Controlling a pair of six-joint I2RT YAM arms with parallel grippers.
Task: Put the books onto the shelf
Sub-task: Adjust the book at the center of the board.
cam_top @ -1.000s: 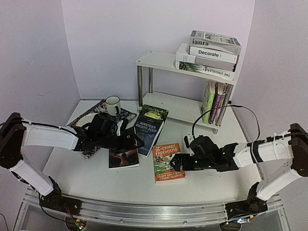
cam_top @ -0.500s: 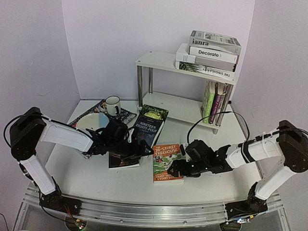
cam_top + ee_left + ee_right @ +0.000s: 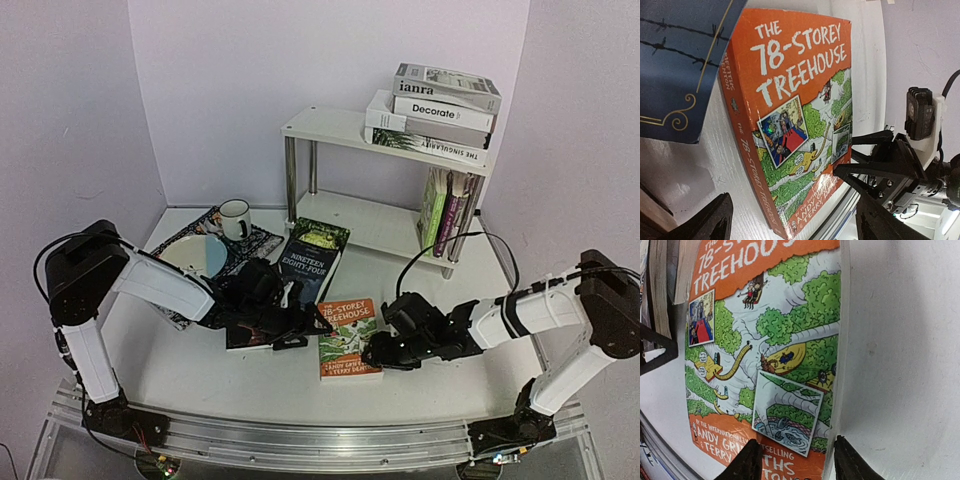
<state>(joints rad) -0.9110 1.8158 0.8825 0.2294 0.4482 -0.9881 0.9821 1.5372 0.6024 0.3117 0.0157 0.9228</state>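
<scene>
An orange "78-Storey Treehouse" book point(image 3: 348, 335) lies flat on the table between my two grippers. My left gripper point(image 3: 306, 327) is open at its spine side, its jaws spread wider than the book's point(image 3: 790, 120) near end. My right gripper point(image 3: 376, 353) is open at the lower right corner. One right finger point(image 3: 746, 462) hangs over the cover point(image 3: 765, 340), the other finger point(image 3: 850, 462) over bare table beside the page edge. A blue "Nineteen Eighty-Four" book point(image 3: 312, 258) and a dark book point(image 3: 252, 332) lie to the left. The white shelf point(image 3: 335, 128) carries stacked books point(image 3: 435, 112) on top and upright books point(image 3: 446, 212) below.
A patterned mat point(image 3: 258, 243) with a bowl point(image 3: 195, 255) and a white mug point(image 3: 235, 218) lies at the back left. The shelf's chrome legs point(image 3: 291, 180) stand behind the blue book. The metal rail point(image 3: 300, 440) runs along the near table edge.
Both grippers have closed in on the orange book from either side. The left one slid right off the dark book. The right jaws have narrowed around the book's corner.
</scene>
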